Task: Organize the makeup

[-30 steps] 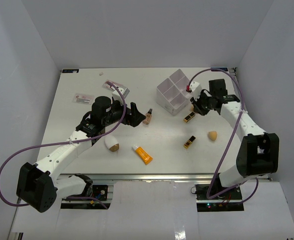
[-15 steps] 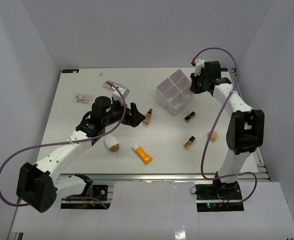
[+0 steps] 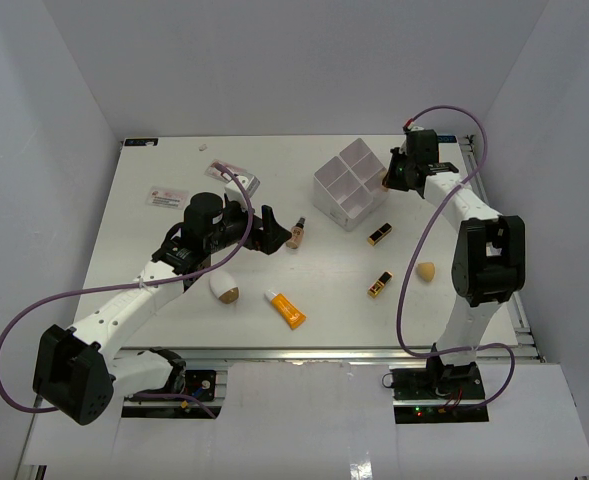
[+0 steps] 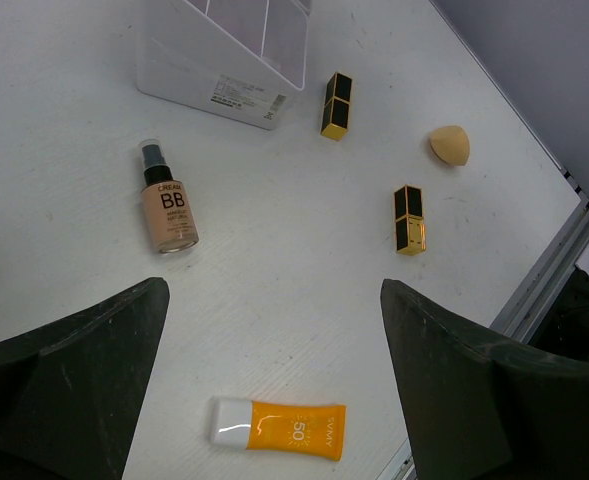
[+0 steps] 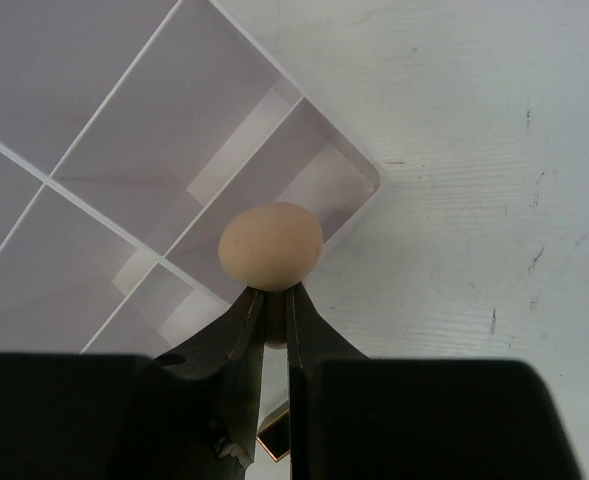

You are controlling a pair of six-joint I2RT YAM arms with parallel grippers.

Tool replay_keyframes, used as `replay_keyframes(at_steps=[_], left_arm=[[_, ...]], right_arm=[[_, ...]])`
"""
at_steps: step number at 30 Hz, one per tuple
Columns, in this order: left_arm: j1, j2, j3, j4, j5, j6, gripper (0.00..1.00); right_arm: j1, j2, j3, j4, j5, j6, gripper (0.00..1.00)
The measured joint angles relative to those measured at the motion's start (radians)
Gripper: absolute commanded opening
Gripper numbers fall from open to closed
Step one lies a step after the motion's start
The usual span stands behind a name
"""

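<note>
Nearest me, well short of the white box [image 3: 351, 185], lie the orange tube [image 3: 285, 309] and, further to the box's left, a white sponge [image 3: 223, 289]. 1 lipstick [image 3: 379, 284] and a tan sponge [image 3: 426, 271] sit closer to the box, and a 2nd lipstick [image 3: 379, 234] lies just beside its near corner. My left claw [image 3: 269, 228] gapes, released, left of the box, by the beige bottle [image 3: 296, 233] (lying flat on the counter [image 3: 334, 270]). My right claw [image 5: 274, 300] is clenched on a beige sponge [image 5: 271, 247] above the box's right corner compartment.
</note>
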Motion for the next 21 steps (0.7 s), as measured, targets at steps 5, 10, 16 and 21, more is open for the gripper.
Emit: replay_keyframes(at_steps=[5,10,16,21], left_arm=[[0.000,0.000,0.000,0.000,-0.001,0.003,0.98],[0.000,0.001,0.000,0.000,-0.001,0.007,0.98],[0.000,0.007,0.000,-0.001,-0.002,0.008,0.98],[0.000,0.008,0.000,0.000,-0.006,0.009,0.98]], right_arm=[[-0.006,0.030,0.000,0.008,0.000,0.047,0.09],[-0.017,0.069,0.006,0.020,-0.007,0.077,0.20],[-0.022,0.091,0.043,0.023,-0.030,0.095,0.28],[-0.026,0.121,0.062,0.028,-0.050,0.103,0.43]])
